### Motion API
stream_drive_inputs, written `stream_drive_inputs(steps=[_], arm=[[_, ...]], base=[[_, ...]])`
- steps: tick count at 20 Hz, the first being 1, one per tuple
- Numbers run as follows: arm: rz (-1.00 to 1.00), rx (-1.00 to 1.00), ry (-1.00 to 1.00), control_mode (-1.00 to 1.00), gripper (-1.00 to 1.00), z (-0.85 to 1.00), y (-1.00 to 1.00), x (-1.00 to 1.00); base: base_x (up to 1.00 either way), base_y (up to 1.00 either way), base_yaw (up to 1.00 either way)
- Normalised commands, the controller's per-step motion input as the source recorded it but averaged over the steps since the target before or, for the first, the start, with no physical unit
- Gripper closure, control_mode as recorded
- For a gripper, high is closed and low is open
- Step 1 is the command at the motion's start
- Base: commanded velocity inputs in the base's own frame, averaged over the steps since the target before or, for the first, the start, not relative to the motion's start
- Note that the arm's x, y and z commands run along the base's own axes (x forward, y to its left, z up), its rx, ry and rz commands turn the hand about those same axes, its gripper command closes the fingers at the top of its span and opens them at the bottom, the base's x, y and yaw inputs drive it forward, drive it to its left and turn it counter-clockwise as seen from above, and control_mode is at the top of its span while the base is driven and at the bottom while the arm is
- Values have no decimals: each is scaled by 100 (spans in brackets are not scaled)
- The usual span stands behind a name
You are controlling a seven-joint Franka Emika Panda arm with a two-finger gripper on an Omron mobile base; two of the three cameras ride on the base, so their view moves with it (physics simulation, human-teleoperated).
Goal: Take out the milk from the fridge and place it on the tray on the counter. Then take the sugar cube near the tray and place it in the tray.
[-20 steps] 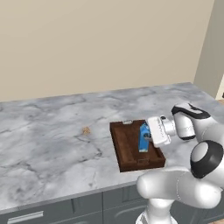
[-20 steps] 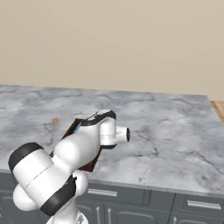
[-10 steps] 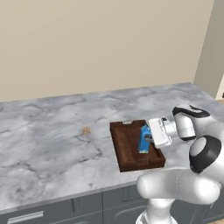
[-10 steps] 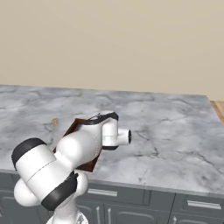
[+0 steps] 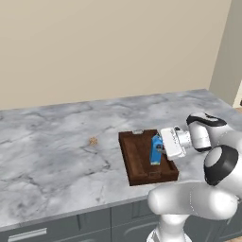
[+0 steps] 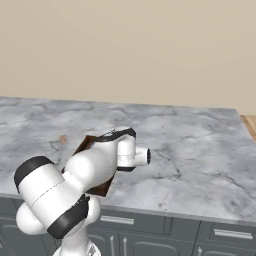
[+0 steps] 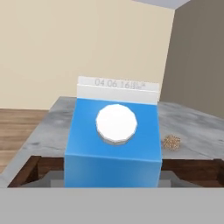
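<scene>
The marble bench (image 5: 56, 156) is carrying the dark wooden tray (image 5: 137, 158), where the blue milk (image 5: 156, 149) is standing. The gripper (image 5: 162, 147) is sitting against the carton; whether it is clamping it is unclear. The sugar cube (image 5: 93, 141) is lying left of the tray.

The milk (image 5: 156, 149), a small blue carton with a white cap and white top band, stood upright inside the dark brown tray (image 5: 136, 160) on the marble worktop (image 5: 56, 165). The tan sugar cube (image 5: 93, 141) lay on the worktop, left of the tray and apart from it.
</scene>
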Motion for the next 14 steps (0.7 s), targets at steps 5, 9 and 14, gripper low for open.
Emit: stream_drive_inputs(steps=[5,9,14], arm=[[0,0,-1,-100,-100,5,0,-2],[0,0,-1,-100,-100,19,0,0],[0,0,0,-100,-100,61,0,-5]], base=[[0,0,0],[0,0,0],[0,0,0]])
